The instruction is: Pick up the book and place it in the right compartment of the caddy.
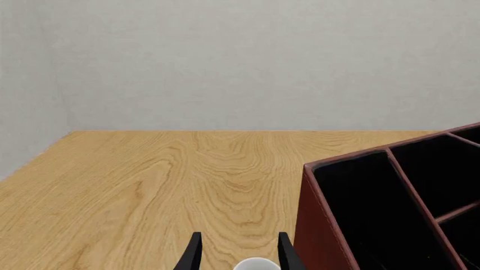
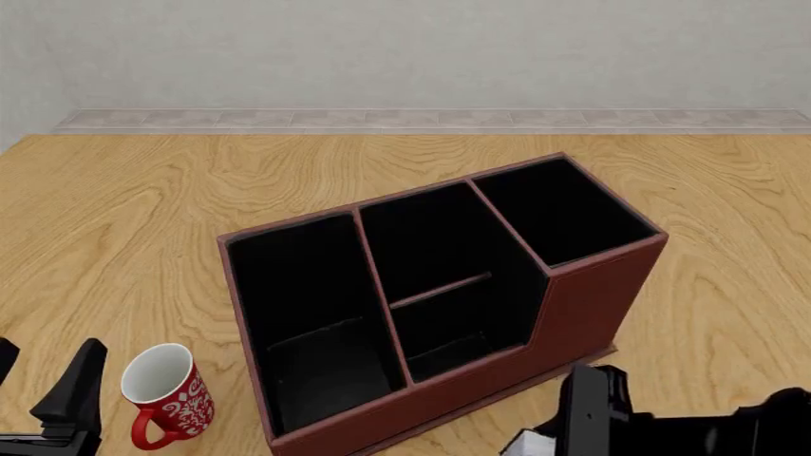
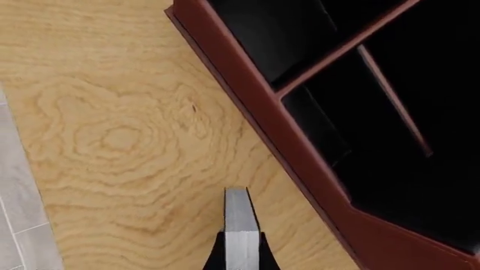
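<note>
The caddy (image 2: 576,304) stands mid-table, dark red-brown with black lining; it also shows in the left wrist view (image 1: 318,225) and the right wrist view (image 3: 300,152). Its right compartment (image 2: 564,209) is a squarish black well, with nothing showing inside. My right gripper (image 2: 576,418) is low at the front, just right of the caddy's front corner, shut on the book (image 3: 238,216), whose white page edge shows between the fingers; a bit of white also shows in the front view (image 2: 530,443). My left gripper (image 1: 240,242) is open at the front left.
A red-and-white patterned mug (image 2: 165,394) stands upright left of the caddy, close to my left gripper (image 2: 45,385); its white rim (image 1: 257,263) shows between the left fingers. Bare wooden table (image 2: 152,218) lies around the caddy, with a wall behind.
</note>
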